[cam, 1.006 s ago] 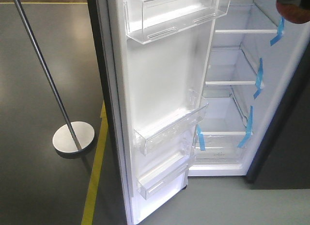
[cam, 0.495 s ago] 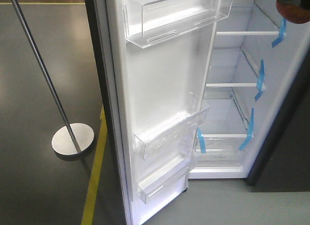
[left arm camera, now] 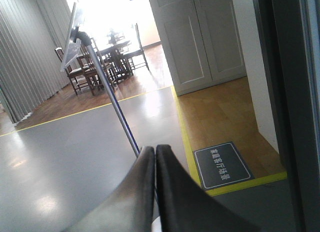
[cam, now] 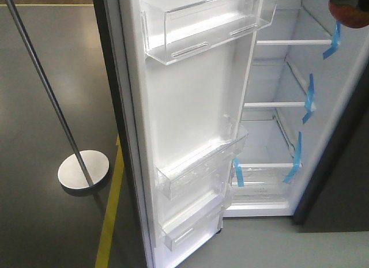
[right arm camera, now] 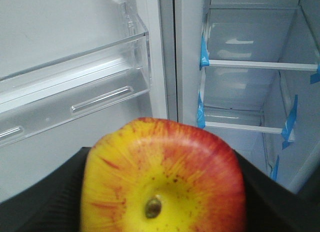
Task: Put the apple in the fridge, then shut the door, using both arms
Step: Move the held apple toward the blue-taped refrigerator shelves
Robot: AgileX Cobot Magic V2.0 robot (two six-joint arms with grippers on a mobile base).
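My right gripper point(right arm camera: 162, 192) is shut on the apple point(right arm camera: 165, 177), red and yellow, which fills the lower part of the right wrist view; its red edge shows at the top right of the front view point(cam: 349, 11). The fridge point(cam: 277, 135) stands open ahead with white lining, clear shelves and blue tape strips point(cam: 308, 95). The door point(cam: 190, 124) is swung open to the left, its clear bins point(cam: 196, 170) facing me. My left gripper point(left arm camera: 155, 152) is shut and empty, pointing at the floor beside the fridge's dark grey side point(left arm camera: 285, 92).
A metal pole on a round base point(cam: 83, 170) stands on the dark floor left of the door. A yellow floor line point(cam: 109, 216) runs by the door's foot. The left wrist view shows a floor sign point(left arm camera: 222, 164) and chairs point(left arm camera: 105, 57) far off.
The view has shifted a little: the door and fridge sit slightly lower and further left in frame, and the pole base has slid left. The apple stays held at the top right.
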